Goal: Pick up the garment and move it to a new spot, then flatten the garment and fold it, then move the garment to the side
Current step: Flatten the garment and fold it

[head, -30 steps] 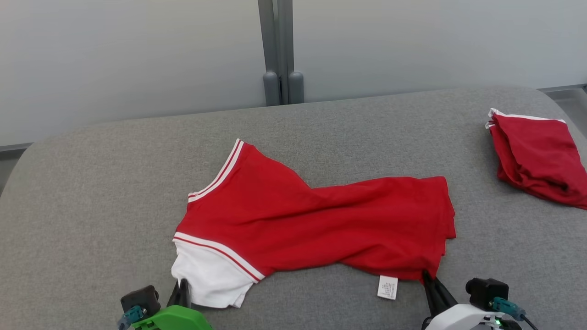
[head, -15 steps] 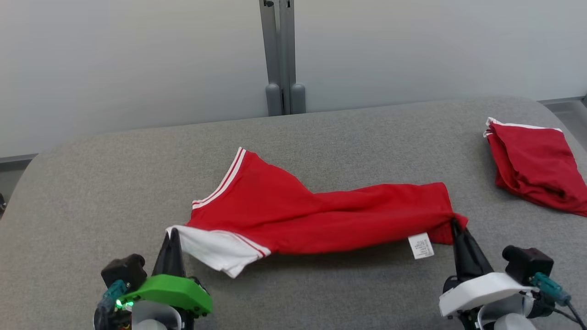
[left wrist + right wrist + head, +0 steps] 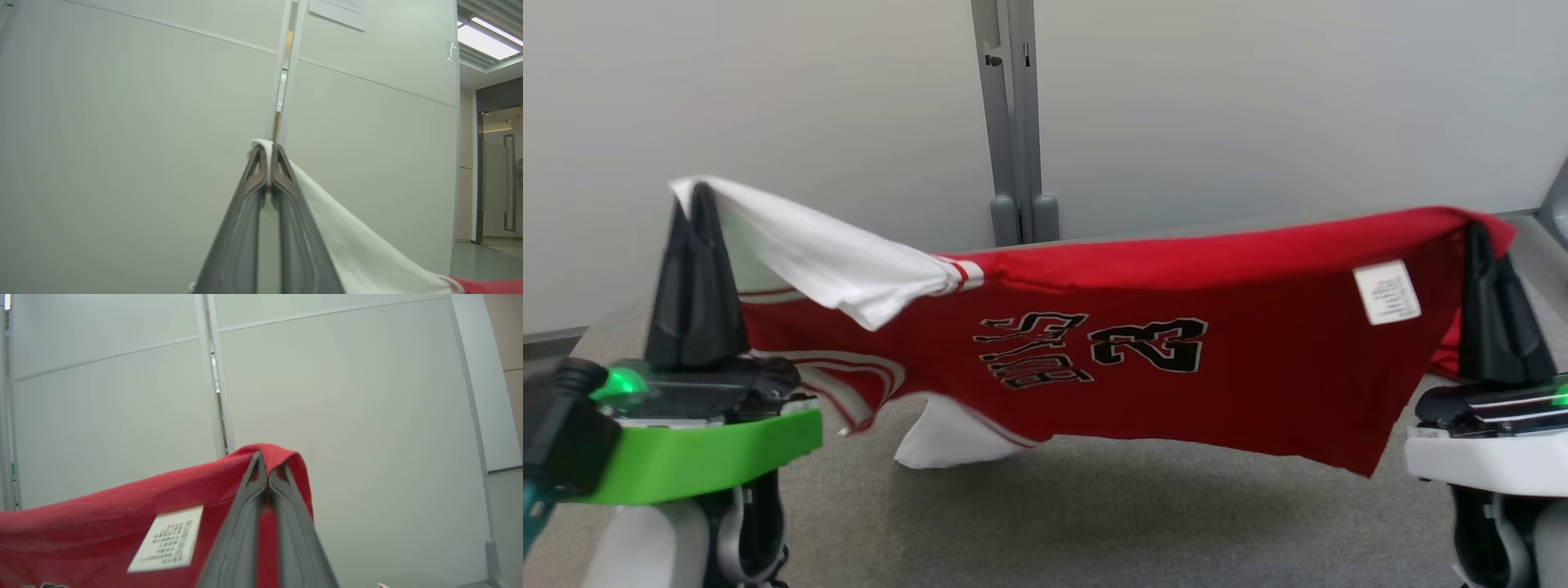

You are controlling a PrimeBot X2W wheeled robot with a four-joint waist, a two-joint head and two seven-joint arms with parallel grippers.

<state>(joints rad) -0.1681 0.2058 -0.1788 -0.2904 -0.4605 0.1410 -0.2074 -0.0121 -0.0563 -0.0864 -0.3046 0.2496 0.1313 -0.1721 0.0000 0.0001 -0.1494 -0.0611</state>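
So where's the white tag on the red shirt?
In the head view, the white tag sits at the right end of the red shirt, beside the right gripper.

Grey tabletop, pale partition, grey post

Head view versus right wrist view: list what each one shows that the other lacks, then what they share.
Head view adds the left gripper pinching the white sleeve, the black print and the grey surface below. Right wrist view adds a close look at the right gripper with its fingers pressed shut and red cloth draped over their tips. Both show the red garment, its white label and the pale partition wall.
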